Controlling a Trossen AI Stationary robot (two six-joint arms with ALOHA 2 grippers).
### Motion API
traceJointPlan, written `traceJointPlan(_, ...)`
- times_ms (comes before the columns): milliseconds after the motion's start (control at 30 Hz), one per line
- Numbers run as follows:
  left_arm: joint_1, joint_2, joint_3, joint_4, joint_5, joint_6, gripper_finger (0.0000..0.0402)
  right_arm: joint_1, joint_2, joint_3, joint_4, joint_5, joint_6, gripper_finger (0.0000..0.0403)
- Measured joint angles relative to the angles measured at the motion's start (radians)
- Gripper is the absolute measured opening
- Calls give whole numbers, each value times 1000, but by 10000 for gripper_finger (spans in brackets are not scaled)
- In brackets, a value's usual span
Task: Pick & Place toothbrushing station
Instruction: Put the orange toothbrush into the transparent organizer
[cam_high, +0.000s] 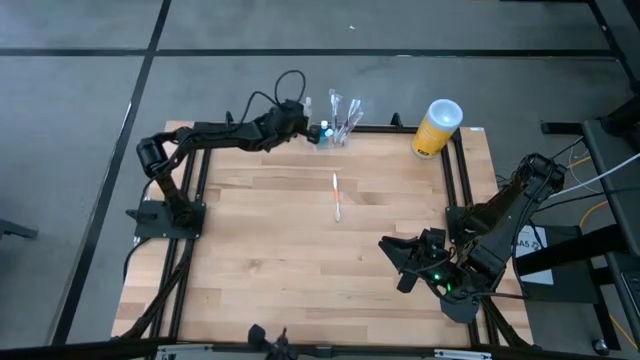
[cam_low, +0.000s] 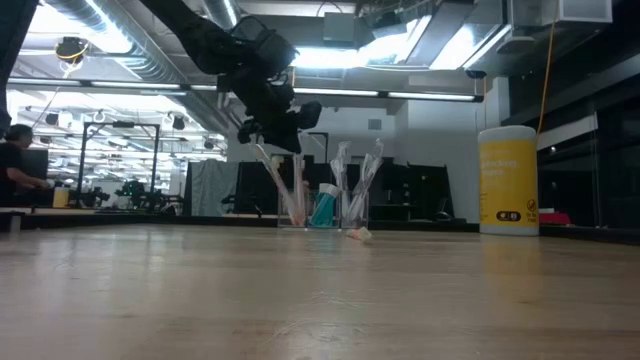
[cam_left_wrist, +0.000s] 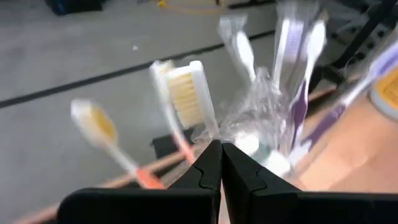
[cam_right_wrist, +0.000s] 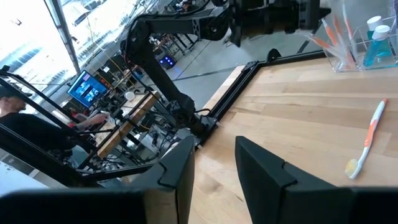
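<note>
The toothbrushing station (cam_high: 337, 128), a small see-through holder, stands at the table's far edge. It holds orange-handled toothbrushes (cam_left_wrist: 186, 93), wrapped brushes (cam_left_wrist: 301, 74) and a blue bottle (cam_right_wrist: 379, 48); the low view shows it too (cam_low: 325, 212). My left gripper (cam_high: 308, 127) is shut and hovers at the holder's left side, by the upper ends of the orange-handled brushes (cam_low: 280, 180). One more orange-and-white toothbrush (cam_high: 337, 196) lies flat on the wood at mid-table. My right gripper (cam_right_wrist: 214, 168) waits open near the table's near right corner (cam_high: 398, 262), touching nothing. My left gripper has a toothbrush between its shut fingers (cam_left_wrist: 210, 163). They come slanting down from the table's left. The orange handle of a standing toothbrush (cam_left_wrist: 185, 146) runs close past the fingertips; whether they touch it, I cannot tell.
A tall yellow cylinder with a white top (cam_high: 437, 127) stands at the far right corner. A black frame (cam_high: 455, 180) borders the wooden table. Bare wood lies around the loose toothbrush. A person sits at a desk in the room beyond (cam_low: 18, 160).
</note>
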Motion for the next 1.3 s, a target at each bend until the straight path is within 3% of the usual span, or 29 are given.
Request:
traceJointPlan(233,-51,0,0,-103,-54,-91,1,1,0,0,-4,0,-8,119)
traceJointPlan(433,-52,-19,0,-146,-10,-108,10,5,0,0,-3,-8,-27,119)
traceJointPlan(867,-78,-186,0,-250,31,-85,153,30,0,0,-2,-8,-55,119)
traceJointPlan(1067,-182,-267,0,-407,35,-94,180,34,0,0,-4,-9,-80,119)
traceJointPlan(1200,-292,-294,0,-565,16,-135,177,23,0,1,-69,-108,-25,119)
traceJointPlan(1300,-380,-302,0,-648,4,-164,173,-24,0,1,-219,-297,83,119)
